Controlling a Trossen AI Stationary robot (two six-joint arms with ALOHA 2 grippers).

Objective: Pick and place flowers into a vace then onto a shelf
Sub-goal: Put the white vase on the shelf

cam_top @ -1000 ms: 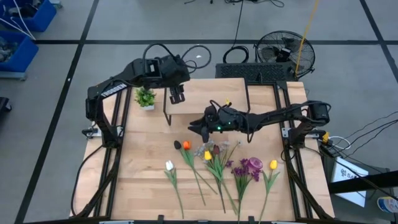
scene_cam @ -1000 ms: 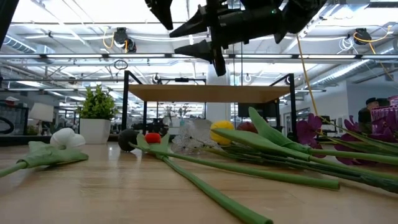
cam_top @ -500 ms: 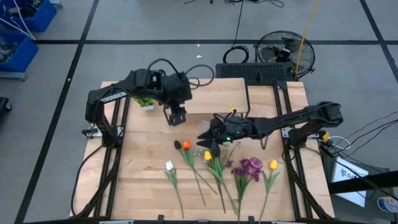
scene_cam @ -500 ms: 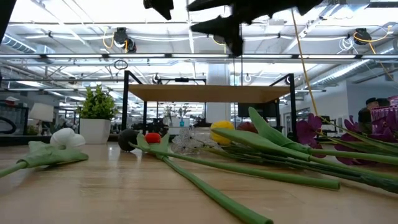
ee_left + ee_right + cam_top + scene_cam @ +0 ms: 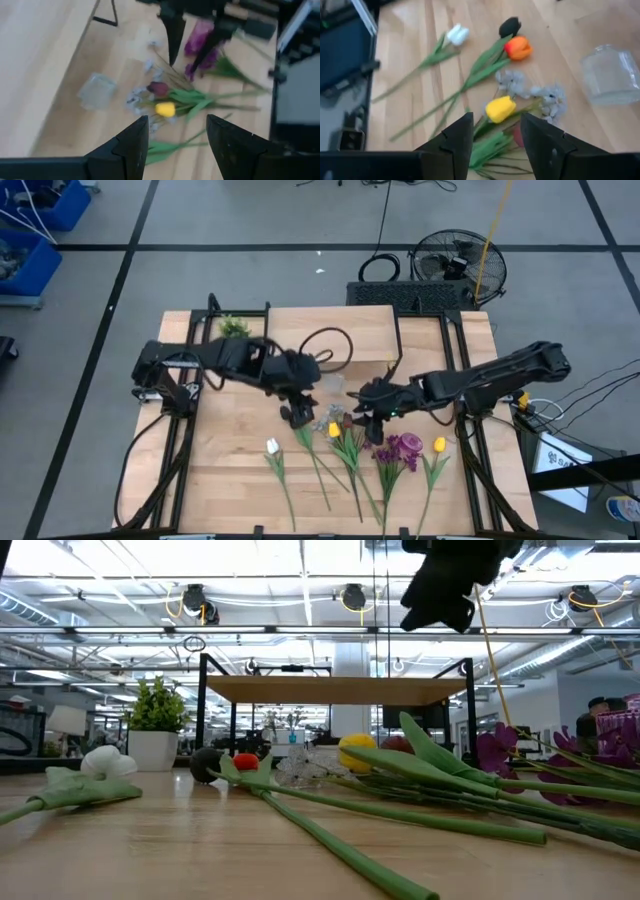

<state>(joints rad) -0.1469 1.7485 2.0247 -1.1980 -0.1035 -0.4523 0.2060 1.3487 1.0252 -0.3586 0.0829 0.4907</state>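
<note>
Starting at the table's near edge in the high view, we find the flowers point(image 5: 350, 450) lying flat in a loose fan, stems toward the near edge and blooms toward the shelf point(image 5: 330, 328); the white tulip point(image 5: 272, 446) lies at the left end of the fan and a yellow tulip point(image 5: 439, 444) at the right end. Just beyond the blooms, between the flowers and the shelf, we see both grippers hovering. The left gripper point(image 5: 297, 416) hangs over the dark and orange blooms with its fingers point(image 5: 131, 145) half open, holding nothing. The right gripper point(image 5: 369, 426) hangs over the middle blooms, fingers point(image 5: 457, 137) parted and empty. A clear glass vase point(image 5: 610, 75) lies near the lilac spray point(image 5: 530, 90), on the shelf side of the flowers. Beyond the shelf's left end stands a small potted plant point(image 5: 233, 326).
</note>
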